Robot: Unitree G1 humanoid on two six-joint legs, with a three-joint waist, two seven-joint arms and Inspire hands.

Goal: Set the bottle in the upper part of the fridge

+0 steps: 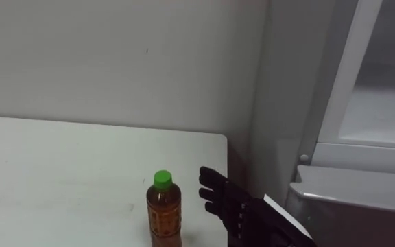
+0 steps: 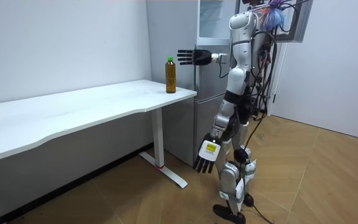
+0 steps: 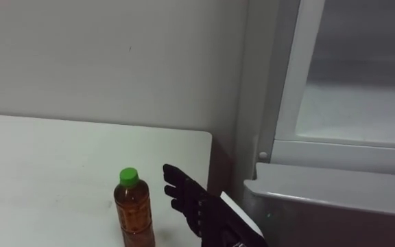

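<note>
The bottle (image 1: 163, 209) stands upright at the counter's (image 1: 60, 171) right end, beside the fridge (image 2: 207, 99). Right hand (image 1: 232, 200) is just right of it — fingers straight, spread, holding nothing. Left hand (image 2: 205, 155) hangs low — fingers relaxed.

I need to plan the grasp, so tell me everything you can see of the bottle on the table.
The bottle looks like clear plastic with a green cap, holds amber-brown liquid and wears an orange label. It stands upright, capped, near the white table corner closest to the fridge. Only the table touches it; the right hand, fingers straight, hovers beside it with a gap.
</note>
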